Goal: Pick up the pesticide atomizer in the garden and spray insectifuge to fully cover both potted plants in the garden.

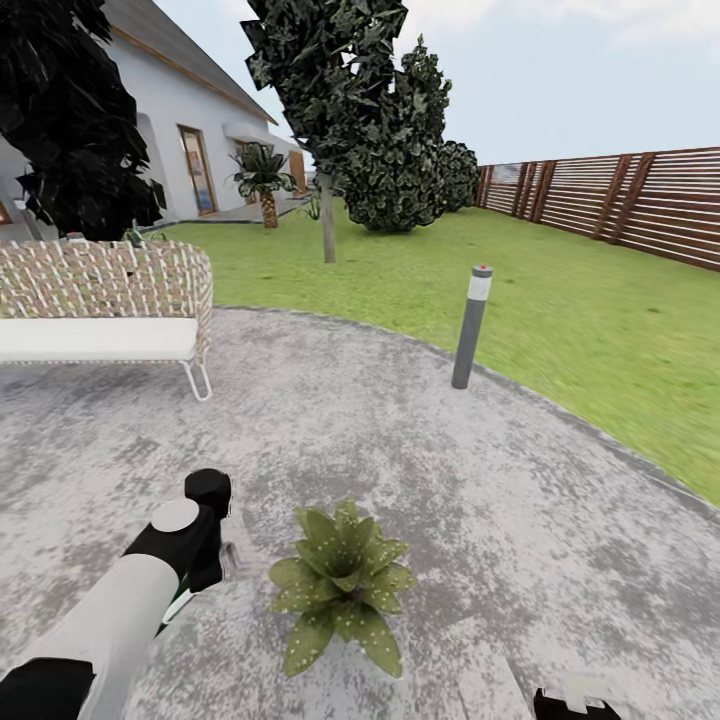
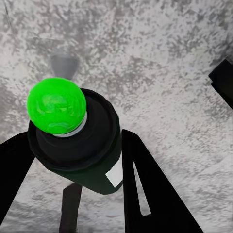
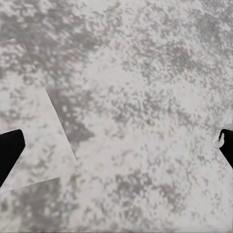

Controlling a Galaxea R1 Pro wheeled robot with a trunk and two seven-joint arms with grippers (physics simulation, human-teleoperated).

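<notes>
We see the garden from the head view: a grey speckled round patio takes up most of the foreground, green lawn curves around its far edge, and a brown slatted wooden fence runs along the right. A white house stands far left, with big dark leafy bushes and a small palm past the lawn. On the patio's left sits a wicker bench with a white cushion. A grey bollard lamp with a red-topped white band stands upright at the patio rim, well apart from the arms. One potted plant, a low rosette of speckled green leaves, sits on the patio near the bottom center; we can't make out its pot. The left arm reaches in from the lower left, its black wrist ending just beside the plant's left side. In the left wrist view, the left gripper is clamped on the pesticide atomizer: dark green body, bright green round cap, a bit of white label, with black fingers pressing both sides, held over bare patio. The right gripper hangs over patio too, fingertips at opposite edges of the right wrist view, spread wide apart, nothing between them. A scrap of it shows at the head view's bottom right.
</notes>
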